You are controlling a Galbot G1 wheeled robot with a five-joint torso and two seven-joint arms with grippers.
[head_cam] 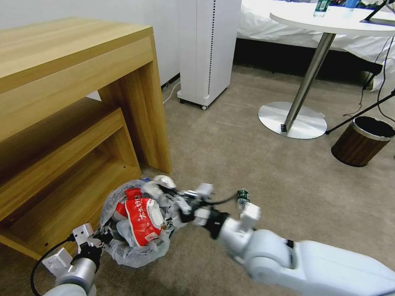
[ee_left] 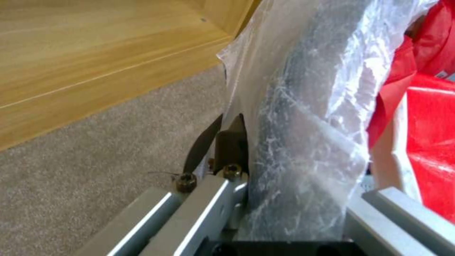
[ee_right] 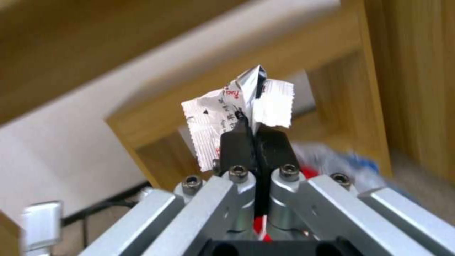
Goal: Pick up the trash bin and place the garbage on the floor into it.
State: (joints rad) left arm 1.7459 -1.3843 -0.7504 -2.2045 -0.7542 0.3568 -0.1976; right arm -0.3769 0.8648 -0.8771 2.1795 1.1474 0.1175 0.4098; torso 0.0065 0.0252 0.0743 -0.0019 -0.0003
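The trash bin (head_cam: 135, 242), lined with a translucent plastic bag, sits tilted just above the beige floor (head_cam: 247, 164) beside the wooden desk. It is stuffed with garbage, mostly red wrappers (head_cam: 142, 216). My left gripper (head_cam: 103, 237) is shut on its bag-covered rim (ee_left: 303, 124), with one dark finger (ee_left: 231, 142) outside the plastic. My right gripper (head_cam: 166, 188) hovers over the bin's far edge, shut on a crumpled white-and-silver wrapper (ee_right: 237, 106), which in the head view is the wrapper (head_cam: 164, 180). A green-label bottle (head_cam: 242, 197) lies on the carpet just behind my right wrist.
The wooden desk (head_cam: 74, 102) with low shelves stands close on the left. A white tower unit (head_cam: 205, 49) stands behind. A round table's metal base (head_cam: 293, 119), a brown wood-grain bin (head_cam: 361, 142) and a tripod leg are at the right. Open carpet lies between.
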